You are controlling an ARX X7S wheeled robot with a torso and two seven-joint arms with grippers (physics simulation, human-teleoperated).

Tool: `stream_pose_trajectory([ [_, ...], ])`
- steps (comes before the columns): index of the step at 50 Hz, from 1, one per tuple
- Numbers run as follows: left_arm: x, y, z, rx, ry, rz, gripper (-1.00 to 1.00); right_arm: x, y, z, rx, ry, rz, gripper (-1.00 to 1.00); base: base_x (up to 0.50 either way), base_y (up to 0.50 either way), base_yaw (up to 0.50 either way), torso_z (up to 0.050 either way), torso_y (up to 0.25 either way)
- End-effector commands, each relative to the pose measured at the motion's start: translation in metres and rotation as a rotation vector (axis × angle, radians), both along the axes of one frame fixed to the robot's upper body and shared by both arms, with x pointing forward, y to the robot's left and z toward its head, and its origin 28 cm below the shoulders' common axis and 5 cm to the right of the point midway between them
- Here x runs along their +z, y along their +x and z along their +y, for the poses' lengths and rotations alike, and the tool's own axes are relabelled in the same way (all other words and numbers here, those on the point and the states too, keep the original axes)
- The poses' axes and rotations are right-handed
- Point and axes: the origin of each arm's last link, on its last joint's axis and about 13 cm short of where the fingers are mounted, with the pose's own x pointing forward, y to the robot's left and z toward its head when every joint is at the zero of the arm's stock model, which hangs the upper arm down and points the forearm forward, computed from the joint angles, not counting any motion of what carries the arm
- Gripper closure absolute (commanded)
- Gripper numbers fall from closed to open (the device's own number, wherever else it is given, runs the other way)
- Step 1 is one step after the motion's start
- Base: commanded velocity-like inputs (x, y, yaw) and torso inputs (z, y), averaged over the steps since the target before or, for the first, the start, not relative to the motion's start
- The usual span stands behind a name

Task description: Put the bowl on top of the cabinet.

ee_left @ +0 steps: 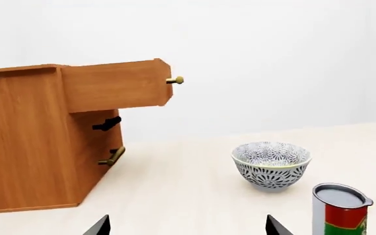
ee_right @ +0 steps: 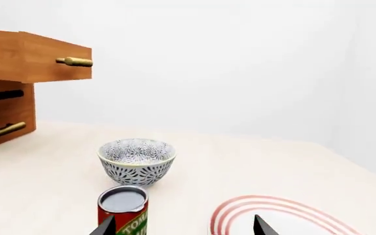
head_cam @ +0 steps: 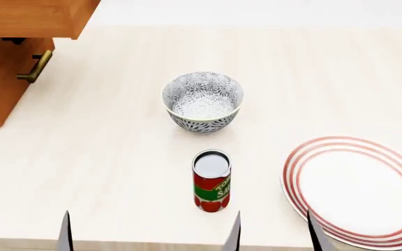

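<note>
The bowl (head_cam: 202,101) (ee_left: 271,164) (ee_right: 137,161), white with a dense grey-black floral pattern, stands upright and empty in the middle of the table. The honey-brown cabinet (head_cam: 9,52) (ee_left: 37,137) (ee_right: 8,73) stands at the far left with its top drawer pulled out. My left gripper (head_cam: 24,230) (ee_left: 186,226) is open at the table's near left edge, far from the bowl. My right gripper (head_cam: 274,232) (ee_right: 182,226) is open at the near edge, between the can and the plate. Neither holds anything.
A red tomato can (head_cam: 211,180) (ee_right: 123,210) (ee_left: 340,208) stands upright just in front of the bowl. A flat white plate with red rings (head_cam: 358,191) (ee_right: 286,215) lies at the near right. Brass bar handles (head_cam: 37,67) stick out from the cabinet front.
</note>
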Motion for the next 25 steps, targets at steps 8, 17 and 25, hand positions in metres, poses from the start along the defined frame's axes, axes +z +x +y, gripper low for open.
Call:
stream_pose_trajectory([
  [8, 0.046, -0.023, 0.001, 0.002, 0.026, -0.127, -1.00, 0.038, -0.012, -0.001, 0.000, 0.008, -0.097, -1.00, 0.00, 0.00, 0.00, 0.000, 0.000],
  [17, 0.053, -0.026, 0.005, 0.014, 0.029, -0.150, -1.00, 0.041, -0.013, -0.001, 0.008, -0.011, -0.106, -1.00, 0.00, 0.14, 0.00, 0.000, 0.000],
  [25, 0.052, -0.025, 0.005, 0.013, 0.032, -0.148, -1.00, 0.040, -0.012, -0.001, 0.016, -0.008, -0.099, -1.00, 0.00, 0.50, 0.00, 0.000, 0.000],
])
